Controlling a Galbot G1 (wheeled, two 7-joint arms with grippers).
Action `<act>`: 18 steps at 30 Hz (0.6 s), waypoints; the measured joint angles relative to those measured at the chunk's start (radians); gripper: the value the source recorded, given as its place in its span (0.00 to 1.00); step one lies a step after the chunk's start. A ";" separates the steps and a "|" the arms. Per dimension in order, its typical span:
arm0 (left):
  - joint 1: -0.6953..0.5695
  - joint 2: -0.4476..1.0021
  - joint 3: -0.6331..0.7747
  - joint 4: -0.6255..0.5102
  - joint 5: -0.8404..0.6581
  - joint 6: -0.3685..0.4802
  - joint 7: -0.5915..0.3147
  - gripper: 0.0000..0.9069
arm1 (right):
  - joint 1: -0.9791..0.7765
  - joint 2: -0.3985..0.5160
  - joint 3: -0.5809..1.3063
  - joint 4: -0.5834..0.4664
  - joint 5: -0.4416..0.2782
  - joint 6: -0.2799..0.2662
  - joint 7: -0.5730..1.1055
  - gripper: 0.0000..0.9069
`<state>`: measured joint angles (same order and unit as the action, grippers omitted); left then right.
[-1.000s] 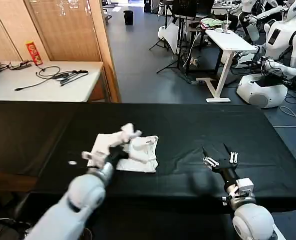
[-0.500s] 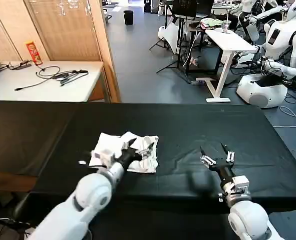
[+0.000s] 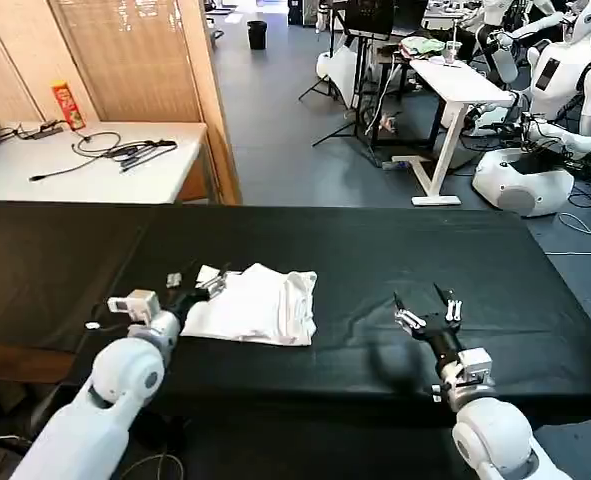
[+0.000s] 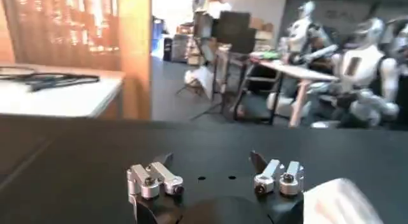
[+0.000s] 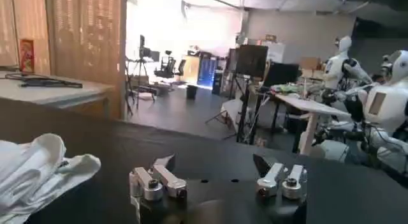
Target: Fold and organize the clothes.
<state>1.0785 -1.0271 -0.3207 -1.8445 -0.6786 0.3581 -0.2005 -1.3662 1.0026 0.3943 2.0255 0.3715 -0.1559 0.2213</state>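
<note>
Hovering open-fingered, left gripper beside T-shirt, right gripper well apart.

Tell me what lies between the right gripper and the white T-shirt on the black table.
Nothing: in the head view only bare black table separates the open right gripper from the folded white T-shirt. The left gripper sits at the shirt's other side.

White T-shirt — print seemingly hidden — on a plain black table; black-tipped hands.
</note>
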 joint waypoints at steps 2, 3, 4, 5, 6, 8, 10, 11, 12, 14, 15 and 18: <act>0.003 -0.008 -0.001 0.036 0.014 -0.008 0.011 0.97 | -0.004 -0.001 0.004 0.002 0.002 0.000 0.000 0.97; 0.005 -0.012 -0.002 0.055 0.020 -0.012 0.014 0.97 | -0.006 -0.001 0.008 0.002 0.004 0.000 0.000 0.97; 0.007 -0.015 -0.003 0.069 0.024 -0.015 0.015 0.97 | -0.010 -0.002 0.010 0.002 0.006 0.000 0.000 0.97; 0.010 -0.017 -0.004 0.083 0.027 -0.017 0.016 0.97 | -0.013 -0.004 0.015 0.002 0.007 0.001 -0.001 0.97; 0.012 -0.017 -0.005 0.094 0.030 -0.018 0.018 0.97 | -0.015 -0.006 0.018 0.002 0.009 0.001 -0.001 0.97; 0.021 -0.018 -0.008 0.105 0.031 -0.019 0.019 0.75 | -0.019 -0.009 0.026 0.003 0.016 0.002 -0.001 0.97; 0.029 -0.019 -0.008 0.110 0.034 -0.020 0.019 0.15 | -0.020 -0.010 0.030 0.004 0.021 0.002 -0.001 0.97; 0.032 -0.022 -0.009 0.111 0.036 -0.021 0.019 0.01 | -0.020 -0.011 0.030 0.004 0.021 0.002 -0.001 0.97; 0.035 -0.024 -0.009 0.111 0.039 -0.021 0.019 0.00 | -0.020 -0.011 0.030 0.004 0.021 0.002 -0.001 0.97; 0.040 -0.028 -0.009 0.112 0.042 -0.021 0.020 0.00 | -0.019 -0.011 0.030 0.004 0.021 0.002 -0.001 0.97; 0.043 -0.029 -0.009 0.111 0.043 -0.023 0.020 0.00 | -0.019 -0.011 0.030 0.004 0.021 0.002 -0.001 0.97; 0.053 -0.033 -0.007 0.103 0.044 -0.028 0.022 0.00 | -0.018 -0.010 0.030 0.004 0.021 0.002 -0.001 0.97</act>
<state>1.1318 -1.0604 -0.3274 -1.7410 -0.6346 0.3303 -0.1785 -1.3846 0.9922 0.4246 2.0293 0.3927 -0.1538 0.2204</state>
